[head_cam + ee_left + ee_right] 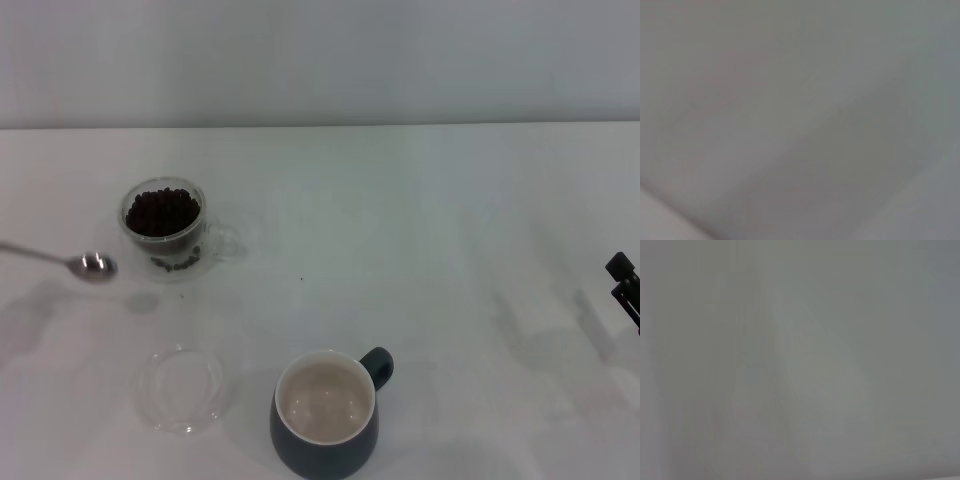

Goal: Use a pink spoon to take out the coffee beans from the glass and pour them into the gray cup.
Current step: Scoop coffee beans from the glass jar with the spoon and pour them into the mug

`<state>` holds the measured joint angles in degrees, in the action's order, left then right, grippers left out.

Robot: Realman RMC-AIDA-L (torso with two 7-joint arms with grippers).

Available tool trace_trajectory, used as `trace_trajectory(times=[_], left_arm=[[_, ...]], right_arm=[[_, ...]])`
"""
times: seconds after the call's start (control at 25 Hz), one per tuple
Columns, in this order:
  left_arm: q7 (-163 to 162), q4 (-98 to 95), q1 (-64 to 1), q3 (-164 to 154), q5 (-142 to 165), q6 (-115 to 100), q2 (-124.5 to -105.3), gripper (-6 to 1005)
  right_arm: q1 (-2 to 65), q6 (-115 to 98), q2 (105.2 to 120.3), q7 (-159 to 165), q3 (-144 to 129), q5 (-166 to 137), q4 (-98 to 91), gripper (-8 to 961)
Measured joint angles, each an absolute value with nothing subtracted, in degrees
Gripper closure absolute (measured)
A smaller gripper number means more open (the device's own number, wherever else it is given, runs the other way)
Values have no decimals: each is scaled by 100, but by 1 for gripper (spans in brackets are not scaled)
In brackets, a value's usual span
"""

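The glass, filled with dark coffee beans, stands at the left of the white table. The pink spoon's metal bowl is just to the left of the glass, and its neck runs off the left edge of the head view. The pink handle is out of view. A faint shadow lies on the table below the bowl. The gray cup, with a cream inside and nothing in it, stands at the front centre. My left gripper is out of view. A part of my right gripper shows at the right edge. Both wrist views show only a blank surface.
A flat clear glass saucer lies at the front left, between the glass and the gray cup. The table's far edge meets a pale wall.
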<state>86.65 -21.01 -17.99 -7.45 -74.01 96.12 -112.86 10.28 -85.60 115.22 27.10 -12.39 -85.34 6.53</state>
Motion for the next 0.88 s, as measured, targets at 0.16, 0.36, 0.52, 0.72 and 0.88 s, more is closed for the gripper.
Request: trace_trajectory(times=[0.16,0.36,0.52,0.72,0.88], left_arm=[[8463,-2137,-2192,-742,-7489,9176,-11135,867],[8384,-2139,-2568,-762,-7520,8463,-11030,868],[8338,-2094,-2762,-792,-7519,8071,-10972,868],[8334,-2063,-3106,-991,-7425,7575,-11025,868],[8341,-2051,-3320,-1341,-7419,7267,-11089,868]], right_arm=[[1031,-8567,11522,2715,-1224,-8526,686,247],[1051,-8601,11522,2716,-1163,-8517,740,247],[1082,-8611,11522,2716,-1043,-8516,825,247],[1067,-8661,11522,2716,-939,-8516,879,247],[1083,-8666,11522,2715,-891,-8517,874,248]])
